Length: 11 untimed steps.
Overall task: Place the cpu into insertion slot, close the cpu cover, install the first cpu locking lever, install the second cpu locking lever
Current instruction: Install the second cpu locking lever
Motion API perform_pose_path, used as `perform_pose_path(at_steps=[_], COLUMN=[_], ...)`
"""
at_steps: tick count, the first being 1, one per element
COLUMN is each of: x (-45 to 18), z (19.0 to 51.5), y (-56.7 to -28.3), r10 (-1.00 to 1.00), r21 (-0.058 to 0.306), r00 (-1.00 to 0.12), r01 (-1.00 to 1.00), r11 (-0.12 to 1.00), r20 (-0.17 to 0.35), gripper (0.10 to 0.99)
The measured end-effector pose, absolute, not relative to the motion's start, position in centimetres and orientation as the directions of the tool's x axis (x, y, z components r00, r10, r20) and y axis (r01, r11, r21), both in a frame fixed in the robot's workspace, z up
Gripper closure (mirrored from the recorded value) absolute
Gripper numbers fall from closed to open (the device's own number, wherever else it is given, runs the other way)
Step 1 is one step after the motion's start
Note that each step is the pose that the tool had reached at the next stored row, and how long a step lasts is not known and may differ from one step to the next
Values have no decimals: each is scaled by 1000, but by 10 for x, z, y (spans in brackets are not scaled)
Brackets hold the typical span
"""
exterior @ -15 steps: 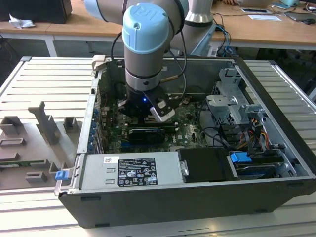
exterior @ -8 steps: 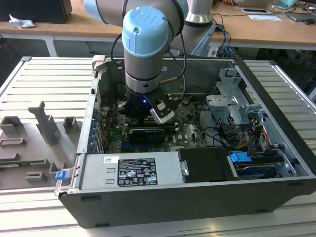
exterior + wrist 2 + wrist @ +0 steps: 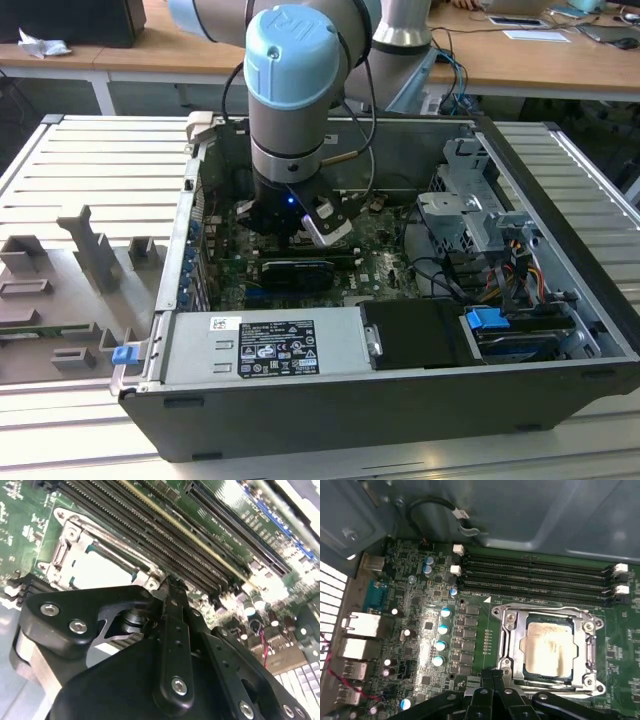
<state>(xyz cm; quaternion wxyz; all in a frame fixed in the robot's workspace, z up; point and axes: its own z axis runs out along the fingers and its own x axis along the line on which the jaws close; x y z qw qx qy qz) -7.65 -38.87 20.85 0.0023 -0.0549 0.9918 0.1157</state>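
The cpu, a small flat square chip with a pale silver-beige metal face, lies seated in the insertion slot, the square dark socket on the green circuit board, with the cpu cover, a thin silvery windowed frame plate, lying down around it. I judge the chip light, stiff and fragile underneath, best taken by its edges; the cover and its thin wire levers look springy and slippery. My arm reaches straight down into the open grey computer case, wrist vertical. My black claw hangs at the socket's near edge, just beside the long black memory slots, fingers drawn together and holding nothing.
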Motion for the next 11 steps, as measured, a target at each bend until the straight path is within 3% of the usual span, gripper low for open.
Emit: perform_pose_path(at_steps=[11], x=[-76], z=[219], y=[-389], r10=[-108], r21=[230], r00=[-994], r01=[-109], r11=[967], r20=[-18], gripper=[980])
